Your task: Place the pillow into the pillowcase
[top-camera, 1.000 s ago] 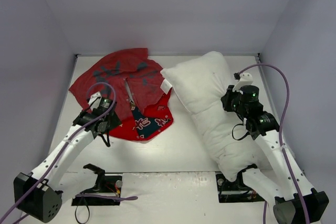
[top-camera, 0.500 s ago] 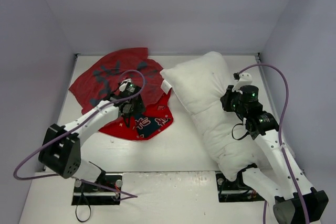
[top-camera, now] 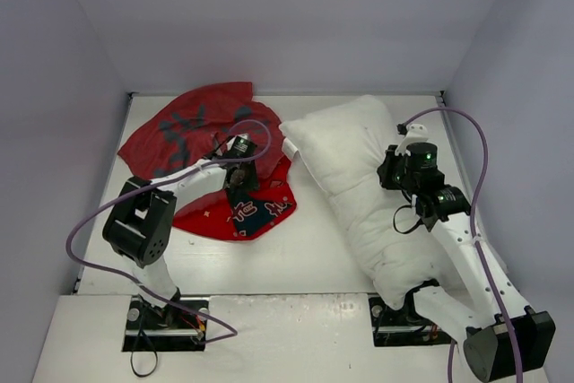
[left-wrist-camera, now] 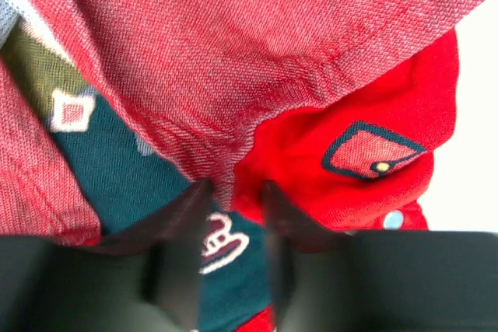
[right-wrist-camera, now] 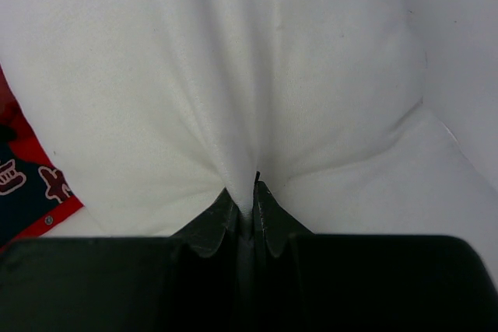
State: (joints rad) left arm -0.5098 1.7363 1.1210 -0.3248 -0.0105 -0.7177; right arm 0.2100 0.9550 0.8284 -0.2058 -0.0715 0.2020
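Observation:
The red pillowcase (top-camera: 193, 127) lies crumpled at the back left of the table, its printed side showing at the front. My left gripper (top-camera: 236, 182) points down onto that printed part. In the left wrist view its gripper (left-wrist-camera: 232, 192) is open, the fingers a narrow gap apart astride a hem fold of the pillowcase (left-wrist-camera: 233, 52). The white pillow (top-camera: 350, 159) lies diagonally on the right. My right gripper (top-camera: 389, 173) is at its right side. The right wrist view has that gripper (right-wrist-camera: 245, 192) shut on a pinched ridge of the pillow (right-wrist-camera: 233, 75).
A small white tag (top-camera: 290, 148) sticks out of the pillow's left corner, next to the pillowcase. Grey walls close off the table (top-camera: 296, 248) at the back and both sides. Both arm bases sit at the near edge.
My left arm has swung right, from the pillowcase's left front edge to its printed front part, and its jaws have narrowed. The right gripper has kept its grip; the pillow shifted slightly.

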